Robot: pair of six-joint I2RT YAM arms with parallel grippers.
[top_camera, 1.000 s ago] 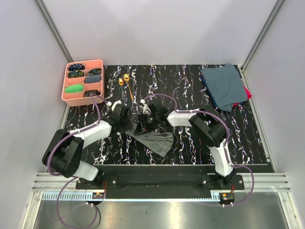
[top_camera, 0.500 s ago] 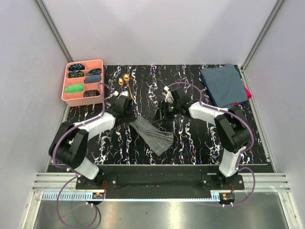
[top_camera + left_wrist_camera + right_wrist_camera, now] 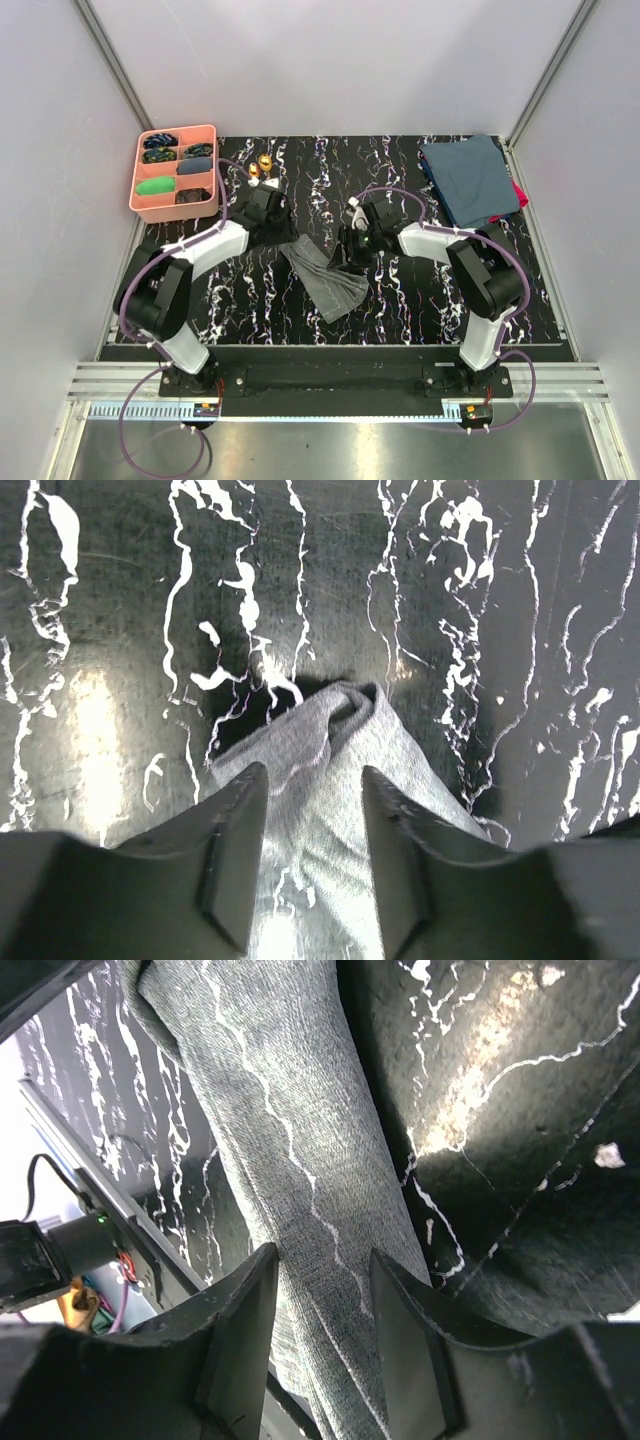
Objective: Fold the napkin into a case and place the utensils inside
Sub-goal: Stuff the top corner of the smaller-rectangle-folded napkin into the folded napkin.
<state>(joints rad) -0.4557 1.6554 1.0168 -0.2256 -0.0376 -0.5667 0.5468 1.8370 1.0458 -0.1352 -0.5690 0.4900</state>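
Left gripper and right gripper hung released over the napkin; pinching its bunched eleven-o'clock end could drag the folds crooked.

No text, label, brand, number or sign can be read in any of the views. Fine regular marks are seen along the pale strip on the near rail, but they are too small to be made out, and it cannot be told whether figures are among them.
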